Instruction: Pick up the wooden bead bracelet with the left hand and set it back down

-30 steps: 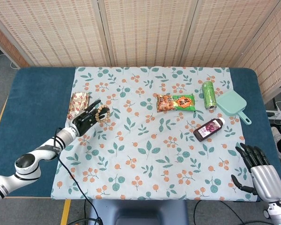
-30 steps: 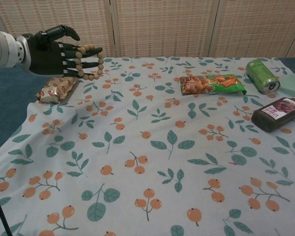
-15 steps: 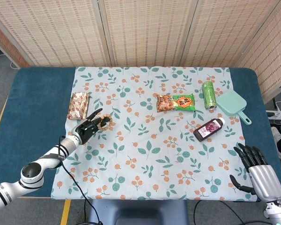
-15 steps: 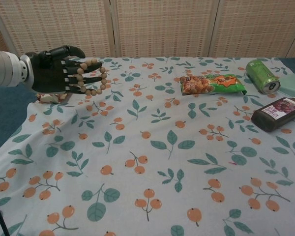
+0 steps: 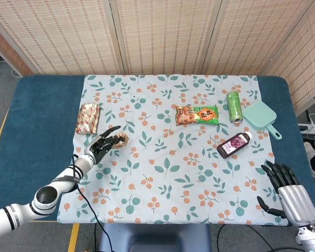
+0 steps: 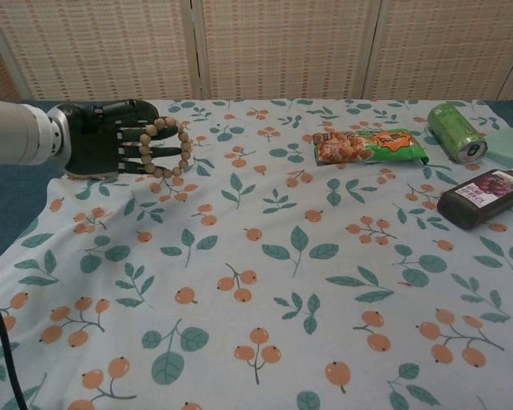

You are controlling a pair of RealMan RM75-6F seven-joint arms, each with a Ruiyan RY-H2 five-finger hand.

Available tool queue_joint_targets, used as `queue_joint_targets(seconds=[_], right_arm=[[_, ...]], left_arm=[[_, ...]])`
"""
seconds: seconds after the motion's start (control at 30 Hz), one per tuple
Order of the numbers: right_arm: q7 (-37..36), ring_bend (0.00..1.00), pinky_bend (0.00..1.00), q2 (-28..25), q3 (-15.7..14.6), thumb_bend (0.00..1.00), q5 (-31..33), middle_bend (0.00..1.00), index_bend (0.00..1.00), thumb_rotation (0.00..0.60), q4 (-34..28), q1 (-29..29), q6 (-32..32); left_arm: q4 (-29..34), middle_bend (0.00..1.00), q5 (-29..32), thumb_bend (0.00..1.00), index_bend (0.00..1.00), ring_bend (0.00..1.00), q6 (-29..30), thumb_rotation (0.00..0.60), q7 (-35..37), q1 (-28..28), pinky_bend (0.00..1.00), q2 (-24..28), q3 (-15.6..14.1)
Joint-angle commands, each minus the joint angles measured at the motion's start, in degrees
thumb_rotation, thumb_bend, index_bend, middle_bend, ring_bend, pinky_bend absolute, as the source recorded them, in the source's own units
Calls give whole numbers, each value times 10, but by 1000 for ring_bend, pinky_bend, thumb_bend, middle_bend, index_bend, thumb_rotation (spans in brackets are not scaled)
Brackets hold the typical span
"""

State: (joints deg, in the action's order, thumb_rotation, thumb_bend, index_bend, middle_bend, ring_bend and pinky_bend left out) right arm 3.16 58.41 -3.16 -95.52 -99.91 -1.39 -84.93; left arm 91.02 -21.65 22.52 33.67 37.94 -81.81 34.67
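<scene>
Lower and nearer the robot than a second ago, the left hand [image 5: 106,144] holds the bracelet [image 6: 166,148] looped over its fingers [image 6: 141,152], above the patterned cloth [image 5: 168,173] on the counter [image 5: 37,121], now clear of the snack packet [image 5: 88,117]. At the near right corner, the right hand [image 5: 287,189] rests with fingers spread, holding nothing.

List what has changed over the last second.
The left hand, holding the bracelet, drew back from over the snack pack toward the robot and sank toward the cloth. The grip is unchanged. The right hand, can, bottle and other items stayed put.
</scene>
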Motion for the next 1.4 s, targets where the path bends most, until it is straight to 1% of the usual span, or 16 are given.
queue_joint_targets(seconds=[0.03, 0.13, 0.37, 0.7, 0.97, 1.17, 1.27, 1.37, 1.4], right_arm=[[0, 0, 0, 0, -1, 317, -1, 0, 0, 382, 0, 1, -1], [0, 0, 0, -1, -1, 317, -3, 0, 0, 384, -1, 1, -3], [-5, 0, 0, -4, -2, 318, -6, 0, 0, 384, -1, 2, -7], [-7, 0, 0, -5, -3, 318, -9, 0, 0, 383, -1, 4, -10], [-6, 0, 0, -6, -4, 318, -11, 0, 0, 383, -2, 4, -10], [-8, 0, 0, -7, -4, 317, -13, 0, 0, 385, -1, 5, -14], [-10, 0, 0, -7, -3, 317, -12, 0, 0, 384, -1, 5, -14], [-11, 0, 0, -8, -3, 317, -11, 0, 0, 382, -1, 6, -15], [-11, 0, 0, -8, -2, 317, -11, 0, 0, 383, -1, 6, -16]], left_arm=[[17, 518, -17, 542, 157, 220, 29, 600, -6, 6, 0, -7, -19], [19, 526, -17, 540, 160, 225, 33, 600, -3, 9, 0, -10, -33], [13, 557, -18, 546, 177, 232, 43, 600, 2, 19, 0, -16, -47], [20, 579, -10, 622, 198, 237, 56, 600, -1, 37, 0, -12, -66], [21, 587, -3, 645, 212, 240, 64, 600, -5, 48, 0, -9, -79], [20, 591, 8, 704, 222, 245, 70, 600, -14, 62, 0, -11, -93], [22, 590, 12, 754, 226, 245, 68, 600, -15, 66, 0, -12, -95], [23, 589, 13, 848, 226, 245, 68, 600, -17, 71, 0, -13, -97], [23, 588, 14, 892, 226, 245, 67, 600, -17, 72, 0, -13, -98]])
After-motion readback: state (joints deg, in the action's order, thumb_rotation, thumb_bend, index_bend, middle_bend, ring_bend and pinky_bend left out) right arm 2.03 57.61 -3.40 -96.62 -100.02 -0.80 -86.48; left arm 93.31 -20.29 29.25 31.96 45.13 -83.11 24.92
